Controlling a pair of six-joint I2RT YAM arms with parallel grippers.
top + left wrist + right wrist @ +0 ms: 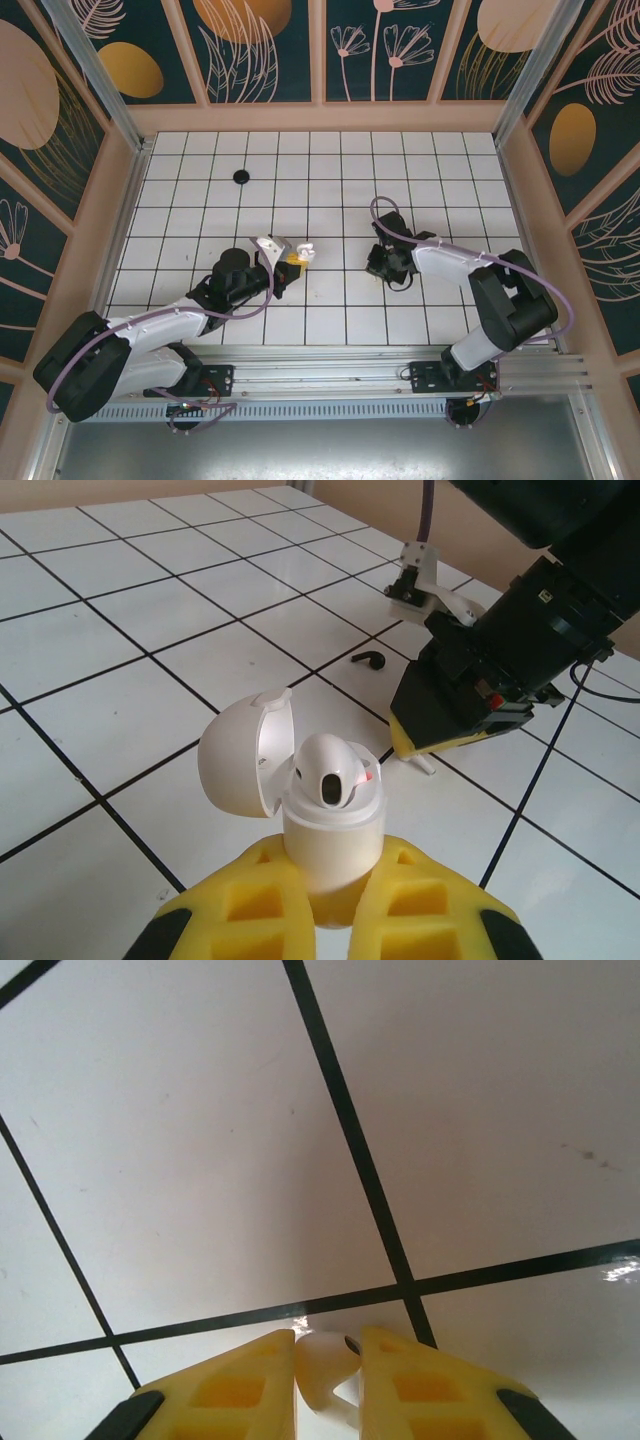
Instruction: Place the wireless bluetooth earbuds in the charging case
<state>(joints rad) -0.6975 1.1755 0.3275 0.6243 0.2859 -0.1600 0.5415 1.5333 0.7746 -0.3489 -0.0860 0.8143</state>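
left claw (335, 885): we see it clamped on the lower half of the charging case (330, 830), holding it upright above the bench (120, 630).
case lid (245, 750): swung open, hanging to the case's left.
first earbud (335, 770): white, seated in the case's mouth, rounded end up.
right claw (328, 1345): to the right of the case, down at the bench, narrowed onto the second earbud (320, 1365), white, which we see pinched between both fingers.
black curved piece (368, 658): on a tile beyond the case, near the right claw.
black round object (241, 177): well apart from the case, far-left of it.
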